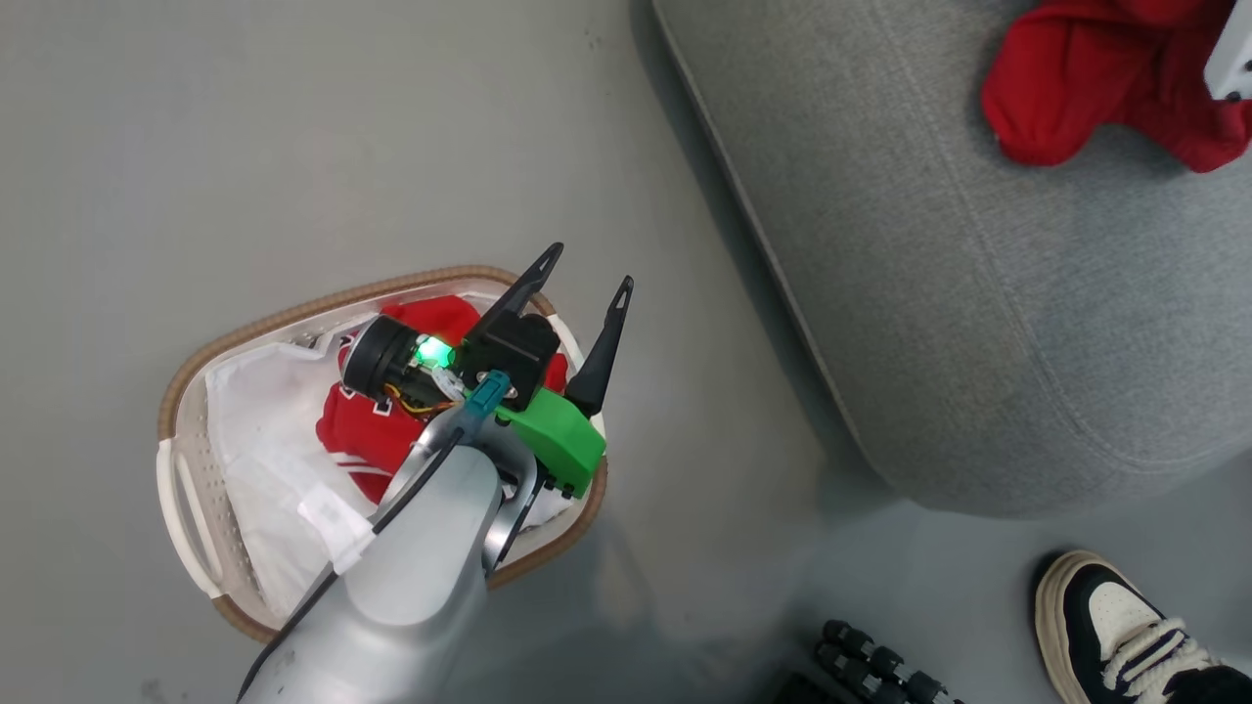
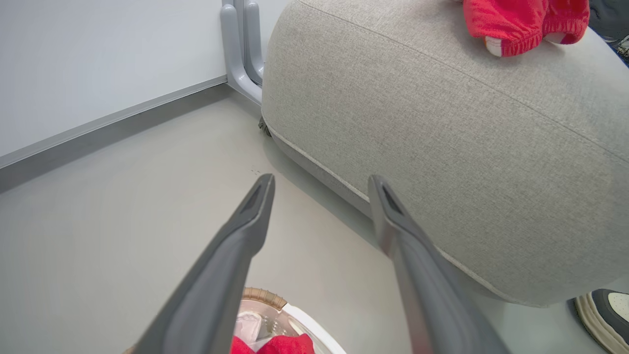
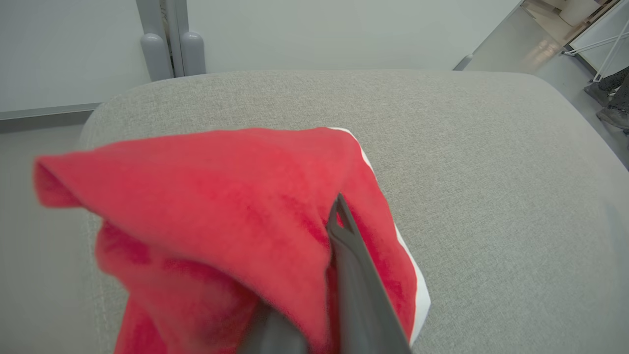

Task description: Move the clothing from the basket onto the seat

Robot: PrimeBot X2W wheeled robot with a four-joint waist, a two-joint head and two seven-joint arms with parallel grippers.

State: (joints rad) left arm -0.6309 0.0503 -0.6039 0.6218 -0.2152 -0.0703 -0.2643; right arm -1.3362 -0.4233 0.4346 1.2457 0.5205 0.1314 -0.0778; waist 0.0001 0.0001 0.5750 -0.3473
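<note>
By our reckoning we are about halfway. The first jersey (image 1: 1076, 78) sits over the far right of the seat (image 1: 978, 323), but our right hand (image 3: 330, 230) is clamped on it, so it is not yet let go. The second jersey (image 1: 357, 430) lies in the basket (image 1: 191, 469) on the floor at the near left, on a white liner (image 1: 254, 420). Our left hand (image 1: 590, 266) hovers above it with its fingers spread apart and empty. That pick and carry are left.
</note>
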